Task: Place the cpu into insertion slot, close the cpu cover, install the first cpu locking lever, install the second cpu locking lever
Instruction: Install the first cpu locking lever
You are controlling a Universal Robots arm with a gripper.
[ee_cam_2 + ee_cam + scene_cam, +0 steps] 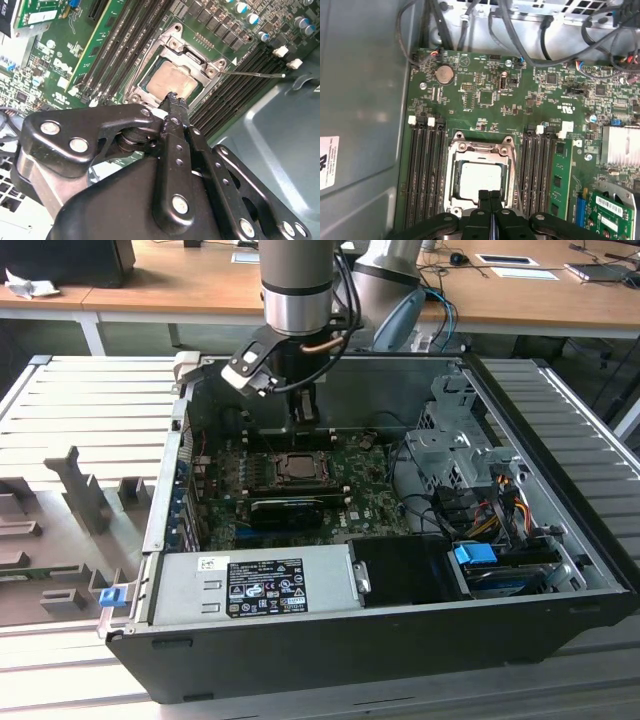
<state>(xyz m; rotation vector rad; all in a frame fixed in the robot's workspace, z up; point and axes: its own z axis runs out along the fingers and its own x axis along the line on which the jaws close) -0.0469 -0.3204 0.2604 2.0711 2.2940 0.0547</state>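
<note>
- On the exterior view's left, grey fixture blocks (85, 502) stand on the slatted bench (80, 410), just beside the open computer case (400, 635).
- Inside the case, a grey power supply (255, 585) lies along the near wall, with the green board (370, 505) beyond it.
- The insertion slot (275, 475) sits mid-board, between the banks of memory slots (425, 170).
- The cpu (480, 180) lies flat in that slot, pale face up.
- The cpu cover (454, 172) lies down around it, so the face shows through the window.
- In the second wrist view, a thin metal lever (250, 74) juts from the cover's corner out over the memory slots.
- The pincer (490, 194) has its fingers pressed together with nothing between them.
- Its tips hang close over the cpu's edge, on the slot's far side in the exterior view; I cannot tell if they touch.
- To the exterior view's right, a metal drive cage (455, 445) stands with a blue tab (475, 553) nearer.
</note>
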